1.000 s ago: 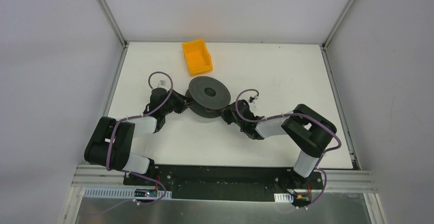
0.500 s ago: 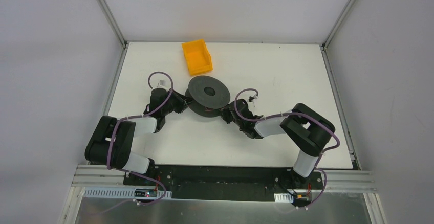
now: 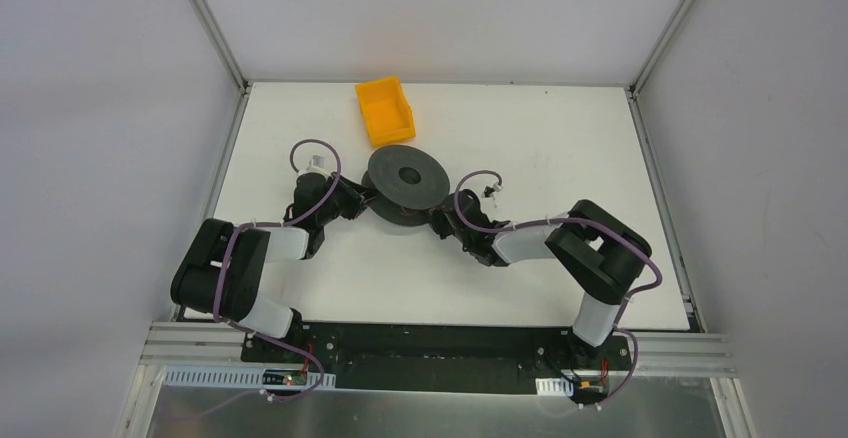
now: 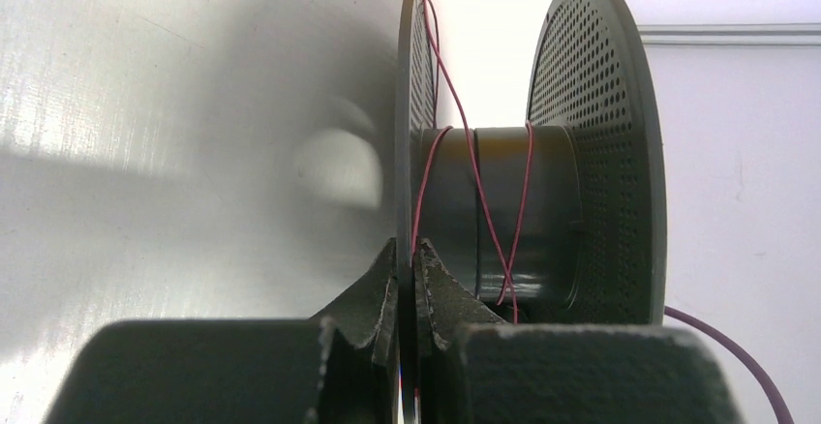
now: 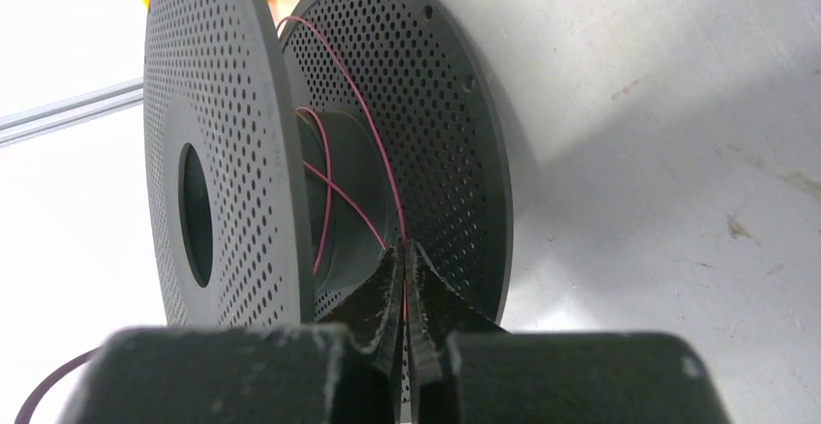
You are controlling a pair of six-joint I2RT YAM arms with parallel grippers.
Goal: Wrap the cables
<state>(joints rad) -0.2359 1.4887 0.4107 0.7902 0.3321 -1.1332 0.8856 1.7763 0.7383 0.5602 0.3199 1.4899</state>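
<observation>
1. Cables (image 5: 391,182), one hair-thin reddish strand, are lying partly wound on a black spool (image 3: 405,183) that is held near the middle of the tabletop (image 3: 540,158), just in front of an orange bin (image 3: 384,110).
2. Spool is held up by its lower disc with its core tilted, so any wrap has to travel around that core, in the gap between the two perforated discs.
3. Right fingers (image 5: 392,279) are pressing fully together on the strand, in front of the lower disc's inner face. The strand is leading straight ahead from the tips across that face, curving back near the rim and then crossing to the core.
4. Left fingers (image 4: 387,284) are pinching the lower disc's thin edge from the opposite side, with only the disc between them. In that view a few slack turns are crossing the core on a slant rather than lying side by side.
5. Right arm is the one holding the strand, so it is probably doing the winding while the left arm is bracing the spool.
6. Strand's free length is lying across the winding direction, so the coming move likely needs it swung sideways around the core under light tension.
</observation>
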